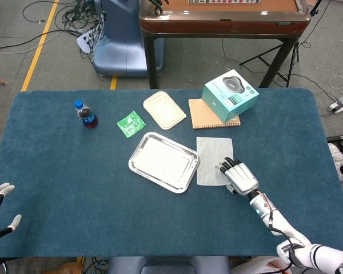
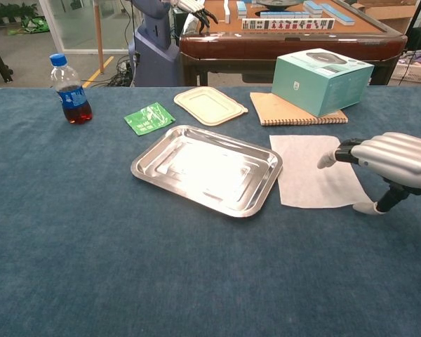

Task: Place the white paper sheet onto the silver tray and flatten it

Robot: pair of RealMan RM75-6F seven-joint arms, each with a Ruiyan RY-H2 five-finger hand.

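The paper lies flat on the desk just beside the tray at its 3 o'clock, its near right corner pinned under the right robot hand, whose fingers and thumb are spread apart, probably to slide it trayward.

blue-covered table carries silver tray, white paper sheet, bottle, green packet, beige lid, notebook.

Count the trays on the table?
2: the silver tray at table centre, left of the white paper sheet; a beige tray behind it, beside the notebook.
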